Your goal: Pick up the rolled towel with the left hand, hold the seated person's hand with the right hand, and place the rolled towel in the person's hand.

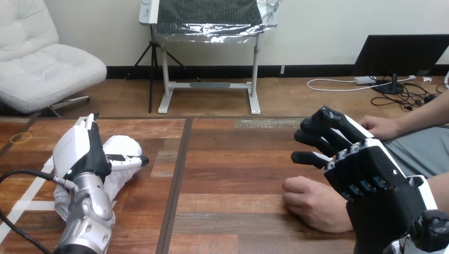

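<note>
**Two grasps pending, neither closed**

Judged at the first step, the pick-up. On the left part of the table: the white, soft-cloth rolled towel [123, 151], flat on the wood, not yet lifted. Against its near side, the black-and-white left hand [87, 153], palm to the roll, fingers straight, thumb laid across the top of the cloth rather than hooked round it. Read as spread, not clamped.

On the right, the black right hand [352, 164], hanging above the table with fingers loosely bent and nothing between them. Just below and in front of it, the person's hand [312, 203], knuckles down on the wood in a loose fist, empty. Cannot tell whether touching; no clasp seen. Farther back, near the right edge, a second hand of the person [382, 127].

Next, probably: close the left fingers and thumb round the roll and raise it clear. Then lower the right hand to cup the loose fist, which likely needs turning palm up and opening before any hand-over. Worth minding: a soft roll apt to sag or unwind under a shallow grip, so take it round the middle.

Underneath, a brown wooden table [238, 164] of long planks, split by a dark seam [177, 174] running away from the robot. Well apart across that seam, towel and fist. Strips of white tape [21, 205] at the near left, and a thin yellow ring [21, 138] lying flat at the far left.
</note>
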Action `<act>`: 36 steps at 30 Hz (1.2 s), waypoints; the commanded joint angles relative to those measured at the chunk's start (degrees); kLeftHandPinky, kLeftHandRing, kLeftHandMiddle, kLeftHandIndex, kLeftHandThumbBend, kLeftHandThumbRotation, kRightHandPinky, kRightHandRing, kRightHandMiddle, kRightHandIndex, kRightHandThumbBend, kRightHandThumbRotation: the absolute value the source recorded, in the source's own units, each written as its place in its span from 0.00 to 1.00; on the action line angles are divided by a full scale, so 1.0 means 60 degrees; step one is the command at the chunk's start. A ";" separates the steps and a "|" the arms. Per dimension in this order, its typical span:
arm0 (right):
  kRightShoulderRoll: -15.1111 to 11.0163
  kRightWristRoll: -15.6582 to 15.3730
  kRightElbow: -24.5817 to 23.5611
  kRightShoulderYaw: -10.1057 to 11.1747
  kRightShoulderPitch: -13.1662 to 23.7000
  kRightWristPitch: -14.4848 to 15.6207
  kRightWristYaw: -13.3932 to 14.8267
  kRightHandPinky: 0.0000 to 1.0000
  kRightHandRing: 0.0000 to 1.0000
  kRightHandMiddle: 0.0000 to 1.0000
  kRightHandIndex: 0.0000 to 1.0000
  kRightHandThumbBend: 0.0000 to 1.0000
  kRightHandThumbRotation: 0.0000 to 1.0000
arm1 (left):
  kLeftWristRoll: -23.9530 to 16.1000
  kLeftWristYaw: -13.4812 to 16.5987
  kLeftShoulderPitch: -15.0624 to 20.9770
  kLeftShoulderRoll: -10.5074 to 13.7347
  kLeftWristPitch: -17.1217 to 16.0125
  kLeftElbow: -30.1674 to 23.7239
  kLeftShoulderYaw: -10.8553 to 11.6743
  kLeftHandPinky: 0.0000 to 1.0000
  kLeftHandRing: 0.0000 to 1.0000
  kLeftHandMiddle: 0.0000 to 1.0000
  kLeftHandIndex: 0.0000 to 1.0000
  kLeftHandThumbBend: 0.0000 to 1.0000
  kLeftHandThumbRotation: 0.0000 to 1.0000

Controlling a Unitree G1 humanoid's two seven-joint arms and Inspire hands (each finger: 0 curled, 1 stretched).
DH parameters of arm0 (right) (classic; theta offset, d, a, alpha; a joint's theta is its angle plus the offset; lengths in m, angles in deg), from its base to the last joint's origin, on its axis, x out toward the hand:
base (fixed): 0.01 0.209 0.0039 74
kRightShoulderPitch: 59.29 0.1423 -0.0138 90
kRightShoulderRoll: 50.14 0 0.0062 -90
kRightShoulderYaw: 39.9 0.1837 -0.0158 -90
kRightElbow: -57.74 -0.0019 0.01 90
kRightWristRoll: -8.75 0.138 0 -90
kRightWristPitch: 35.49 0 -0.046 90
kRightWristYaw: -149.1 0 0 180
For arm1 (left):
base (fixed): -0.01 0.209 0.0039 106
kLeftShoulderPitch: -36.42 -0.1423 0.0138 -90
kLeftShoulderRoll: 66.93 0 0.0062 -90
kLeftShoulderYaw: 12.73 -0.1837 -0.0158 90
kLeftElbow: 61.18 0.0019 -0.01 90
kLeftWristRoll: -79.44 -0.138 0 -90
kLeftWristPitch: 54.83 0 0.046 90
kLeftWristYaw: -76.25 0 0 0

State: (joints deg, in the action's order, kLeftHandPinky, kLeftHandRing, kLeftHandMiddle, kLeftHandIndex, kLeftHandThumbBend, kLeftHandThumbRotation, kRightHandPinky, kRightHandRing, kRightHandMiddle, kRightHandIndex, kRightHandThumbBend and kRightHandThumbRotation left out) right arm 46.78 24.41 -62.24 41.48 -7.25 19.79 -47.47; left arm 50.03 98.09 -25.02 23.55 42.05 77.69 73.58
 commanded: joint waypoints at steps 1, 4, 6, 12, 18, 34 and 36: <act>0.0071 0.0055 -0.0380 0.0069 0.0388 -0.0181 0.0020 0.73 0.81 0.82 0.83 0.89 1.00 | 0.0042 0.0152 0.0794 0.0105 0.0027 0.0252 -0.0181 1.00 0.96 0.95 0.93 1.00 0.20; 0.0063 0.0103 -0.0411 0.0054 0.0379 -0.0159 0.0015 0.73 0.81 0.82 0.82 0.89 1.00 | 0.0047 0.0168 0.0887 0.0101 0.0051 0.0389 -0.0189 1.00 0.96 0.95 0.93 1.00 0.20; 0.0055 0.0134 -0.0425 0.0047 0.0377 -0.0158 0.0006 0.72 0.81 0.82 0.82 0.89 1.00 | 0.0062 0.0162 0.0946 0.0090 0.0101 0.0447 -0.0185 1.00 0.95 0.94 0.92 1.00 0.20; 0.0068 0.0160 -0.0437 0.0038 0.0367 -0.0207 -0.0003 0.72 0.81 0.82 0.82 0.89 1.00 | 0.0081 0.0116 0.1105 0.0086 0.0215 0.0634 -0.0219 1.00 0.95 0.94 0.92 1.00 0.20; 0.0082 0.0167 -0.0469 0.0033 0.0334 -0.0211 0.0014 0.72 0.81 0.82 0.82 0.88 1.00 | 0.0147 -0.0143 0.1270 0.0090 0.0459 0.0757 -0.0249 1.00 0.95 0.94 0.92 0.99 0.21; 0.0101 0.0118 -0.0513 0.0071 0.0294 -0.0265 0.0041 0.71 0.80 0.81 0.82 0.88 1.00 | -0.0164 -0.2176 0.1781 0.0085 0.3385 -0.0085 -0.0909 0.50 0.67 0.74 0.78 0.93 0.30; 0.0107 0.0156 -0.0467 0.0063 0.0331 -0.0322 0.0015 0.70 0.80 0.81 0.82 0.88 1.00 | -0.0202 -0.2607 0.1876 0.0088 0.3920 -0.0251 -0.1048 0.43 0.63 0.72 0.77 0.92 0.30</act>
State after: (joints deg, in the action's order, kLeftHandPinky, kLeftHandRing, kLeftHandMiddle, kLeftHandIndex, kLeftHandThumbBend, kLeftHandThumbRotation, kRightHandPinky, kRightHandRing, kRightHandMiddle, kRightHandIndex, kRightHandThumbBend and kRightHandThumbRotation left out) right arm 46.79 24.61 -62.74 41.49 -7.29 19.58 -47.47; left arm 49.54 86.71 -17.79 24.12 60.62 79.55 69.57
